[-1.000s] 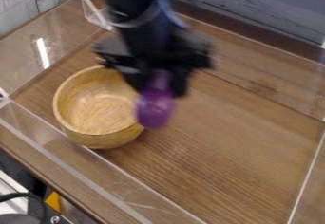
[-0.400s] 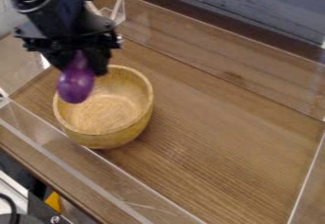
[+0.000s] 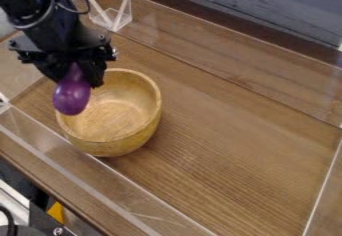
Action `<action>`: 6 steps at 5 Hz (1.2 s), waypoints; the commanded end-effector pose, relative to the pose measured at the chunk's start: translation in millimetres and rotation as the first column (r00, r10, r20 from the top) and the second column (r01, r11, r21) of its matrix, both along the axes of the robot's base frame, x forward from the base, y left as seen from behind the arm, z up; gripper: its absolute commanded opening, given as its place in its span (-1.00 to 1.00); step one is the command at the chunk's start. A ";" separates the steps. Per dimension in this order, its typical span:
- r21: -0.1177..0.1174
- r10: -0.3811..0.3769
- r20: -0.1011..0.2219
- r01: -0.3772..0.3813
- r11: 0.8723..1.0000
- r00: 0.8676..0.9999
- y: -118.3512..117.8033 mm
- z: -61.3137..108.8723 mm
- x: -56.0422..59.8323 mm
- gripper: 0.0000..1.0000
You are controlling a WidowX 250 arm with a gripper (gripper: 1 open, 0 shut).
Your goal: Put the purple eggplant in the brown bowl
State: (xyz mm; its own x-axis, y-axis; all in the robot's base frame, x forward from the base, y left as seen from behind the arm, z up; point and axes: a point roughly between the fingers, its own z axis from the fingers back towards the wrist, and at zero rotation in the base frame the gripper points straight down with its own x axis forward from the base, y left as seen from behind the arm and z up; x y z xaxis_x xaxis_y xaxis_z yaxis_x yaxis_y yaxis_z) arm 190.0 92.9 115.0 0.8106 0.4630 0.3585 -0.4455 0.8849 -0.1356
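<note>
The purple eggplant (image 3: pixel 72 95) hangs from my gripper (image 3: pixel 75 75), which is shut on its upper end. It dangles over the left rim of the brown bowl (image 3: pixel 127 120), a round light-wood bowl sitting on the wooden table. The black arm reaches in from the top left and hides the eggplant's stem. The bowl's inside looks empty.
Clear plastic walls (image 3: pixel 241 35) enclose the wooden tabletop (image 3: pixel 241 140) on all sides. The front wall (image 3: pixel 80 185) runs close below the bowl. A folded clear panel (image 3: pixel 118 12) stands at the back left.
My gripper has carried the eggplant leftward across the bowl, from its right rim to its left rim, and slightly down. The bowl has stayed put.
</note>
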 end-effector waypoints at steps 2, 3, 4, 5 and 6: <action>0.028 -0.006 0.008 0.005 1.000 1.000 -2.7 -4.8 9.0 -1.00; 0.031 -0.004 0.003 0.004 1.000 1.000 -6.4 -7.8 11.1 -1.00; 0.035 -0.002 -0.003 0.003 0.999 1.000 -9.4 -10.2 12.9 -1.00; 0.042 0.002 -0.008 -0.002 0.999 1.000 -9.6 -12.3 13.9 -1.00; 0.048 0.010 -0.012 -0.009 0.999 1.000 -8.4 -14.5 14.9 -1.00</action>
State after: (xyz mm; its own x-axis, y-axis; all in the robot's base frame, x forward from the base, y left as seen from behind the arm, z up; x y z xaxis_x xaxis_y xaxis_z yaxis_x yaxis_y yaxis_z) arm 200.7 83.4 94.1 0.8148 0.4664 0.3442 -0.4654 0.8804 -0.0912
